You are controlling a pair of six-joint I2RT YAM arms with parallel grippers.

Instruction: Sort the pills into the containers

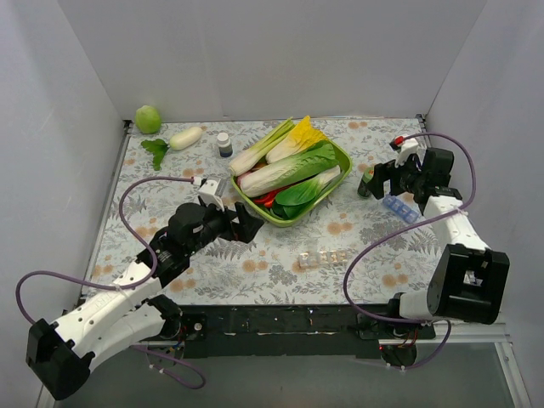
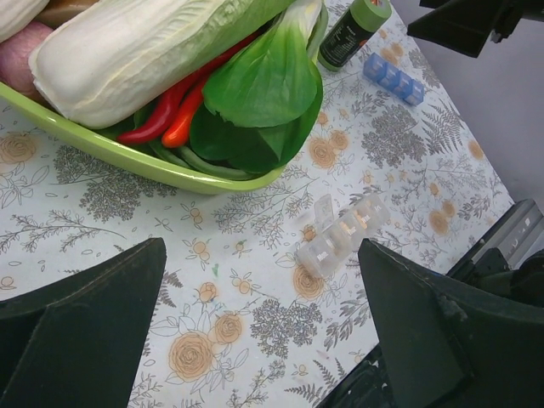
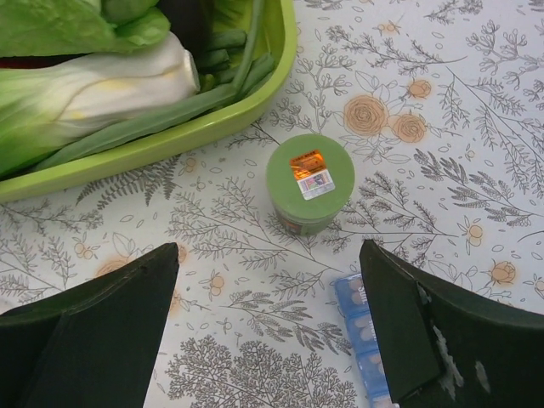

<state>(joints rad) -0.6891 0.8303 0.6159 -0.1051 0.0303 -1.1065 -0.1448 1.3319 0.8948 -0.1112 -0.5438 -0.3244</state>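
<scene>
The clear pill-organizer strip lies on the floral cloth near the front middle; in the left wrist view one of its lids stands open. My left gripper is open and empty, hovering left of and behind the strip, its dark fingers wide apart over bare cloth. My right gripper is open and empty above the cloth, just to the right of a green bottle, with a blue compartment strip by its right finger. I cannot make out loose pills; only a tiny green speck shows.
A green tray of vegetables fills the middle back; its rim shows in both wrist views. A white-capped bottle, a white radish and a green ball lie at the back left. White walls enclose three sides.
</scene>
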